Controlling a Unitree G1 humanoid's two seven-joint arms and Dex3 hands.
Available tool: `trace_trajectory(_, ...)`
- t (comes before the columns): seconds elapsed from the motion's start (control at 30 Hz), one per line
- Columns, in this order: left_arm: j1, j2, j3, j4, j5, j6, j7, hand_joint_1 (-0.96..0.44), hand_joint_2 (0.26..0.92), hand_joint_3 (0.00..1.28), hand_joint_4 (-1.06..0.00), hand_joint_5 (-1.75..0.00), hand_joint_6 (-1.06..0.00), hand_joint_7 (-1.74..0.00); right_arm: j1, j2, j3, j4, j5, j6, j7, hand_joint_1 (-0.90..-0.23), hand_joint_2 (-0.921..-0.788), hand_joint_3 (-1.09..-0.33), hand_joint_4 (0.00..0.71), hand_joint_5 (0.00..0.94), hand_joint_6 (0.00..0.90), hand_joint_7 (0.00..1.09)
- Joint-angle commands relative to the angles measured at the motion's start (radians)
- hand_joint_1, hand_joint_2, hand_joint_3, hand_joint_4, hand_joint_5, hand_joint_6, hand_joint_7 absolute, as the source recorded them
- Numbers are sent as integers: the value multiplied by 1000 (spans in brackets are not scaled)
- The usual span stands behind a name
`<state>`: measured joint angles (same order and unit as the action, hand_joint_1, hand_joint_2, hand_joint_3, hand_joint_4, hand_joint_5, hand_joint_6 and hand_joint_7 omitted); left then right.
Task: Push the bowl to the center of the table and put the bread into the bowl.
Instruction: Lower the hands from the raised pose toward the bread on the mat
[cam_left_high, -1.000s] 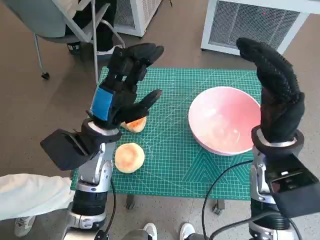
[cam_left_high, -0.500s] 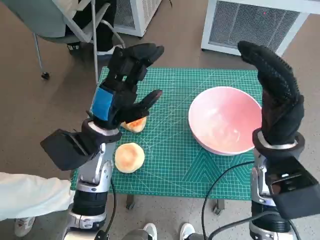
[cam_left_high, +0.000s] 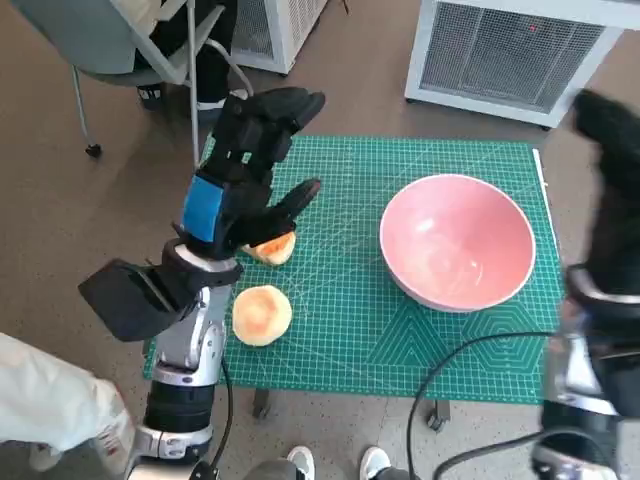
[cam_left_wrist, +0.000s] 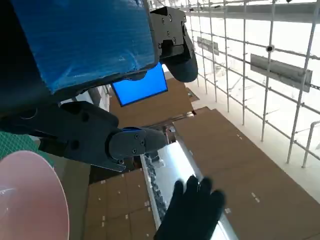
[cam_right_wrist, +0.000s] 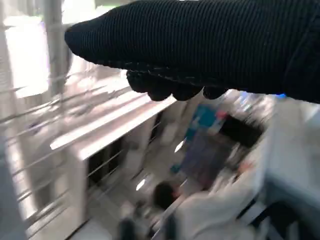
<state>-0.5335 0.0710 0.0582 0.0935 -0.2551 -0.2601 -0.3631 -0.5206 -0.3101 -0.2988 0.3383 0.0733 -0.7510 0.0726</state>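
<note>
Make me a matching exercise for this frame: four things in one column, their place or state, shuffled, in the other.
Things:
1. bowl
2. round bread
3. left robot hand
4. right robot hand

Places or states:
A. blurred, beside the table's right edge
B. pink, on the mat's right half
C. raised with fingers apart, holding nothing
D. near the mat's front left corner

Pairs: 1-B, 2-D, 3-C, 4-A

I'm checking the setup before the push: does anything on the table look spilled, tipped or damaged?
Nothing stands out. The pink bowl sits upright and empty on the green mat; two bread pieces lie beside the raised left hand, neither visibly damaged.
</note>
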Motion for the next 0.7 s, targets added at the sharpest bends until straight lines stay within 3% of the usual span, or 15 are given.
trace_trajectory(0.03, 15, -4, 10, -18, -13, 2, 13, -370, 921, 366, -88, -600, 1, -1033, 19, -25, -65, 143, -40, -19, -96, -368, -921, -512, 411, 0, 161, 632)
trace_trajectory(0.3, 17, -8, 11, -9, -14, -6, 21, -371, 921, 375, -84, -605, 1, -1035, -31, -76, -101, 426, -63, -59, -196, -369, -921, -529, 404, 0, 163, 626)
trace_trajectory(0.43, 16, -10, 12, -3, -13, -9, 22, -369, 921, 377, -82, -608, 1, -1034, -64, -90, -106, 565, -40, -60, -206, -369, -921, -534, 401, 0, 166, 625)
trace_trajectory(0.53, 16, -11, 11, 0, -12, -9, 21, -360, 921, 380, -80, -611, 1, -1033, -91, -88, -118, 663, 0, -39, -180, -364, -921, -537, 394, 0, 167, 620)
trace_trajectory(0.7, 16, -9, 11, -4, -14, -4, 20, -354, 920, 382, -79, -613, 1, -1032, -122, -87, -126, 780, 39, 7, -144, -340, -921, -549, 382, 0, 187, 577)
